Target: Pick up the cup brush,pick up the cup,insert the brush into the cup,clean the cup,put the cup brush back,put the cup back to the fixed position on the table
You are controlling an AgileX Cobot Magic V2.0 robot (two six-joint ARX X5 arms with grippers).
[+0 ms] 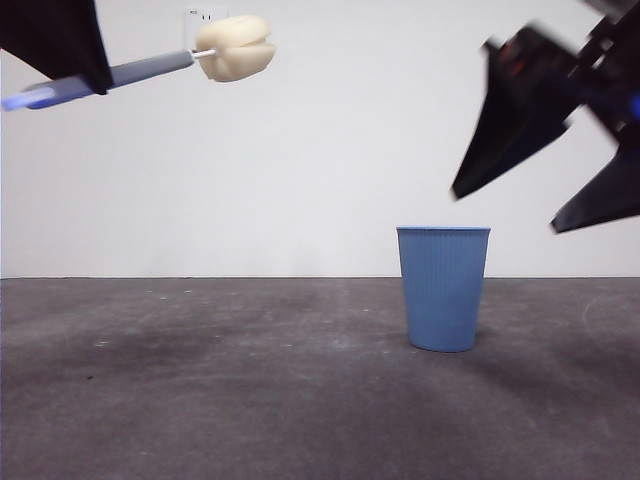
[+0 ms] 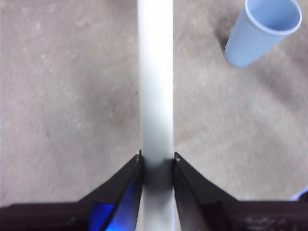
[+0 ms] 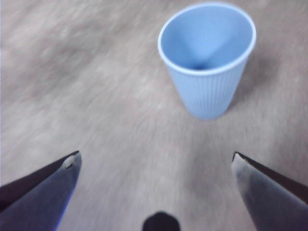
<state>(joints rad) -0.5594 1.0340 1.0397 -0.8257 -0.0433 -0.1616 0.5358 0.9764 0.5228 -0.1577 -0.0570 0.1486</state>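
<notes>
Desk (image 1: 200, 400): dark grey, matte, nearest the front camera; carries only the cup.

Cup (image 1: 443, 288): blue ribbed tumbler, upright on the desk right of centre, mouth open and empty, so a side grasp looks workable.

Right gripper (image 1: 545, 195): in the air above and to the right of the cup, not touching it, jaws spread wide; the wrist view has the cup ahead between them, seemingly lined up for pickup.

Left gripper (image 2: 158, 161): high at upper left, jaws pinching the handle of the cup brush (image 1: 150, 68).

Cup brush: held near level, sponge head pointing toward the cup's side, well apart from it, probably waiting for the cup to be lifted.
</notes>
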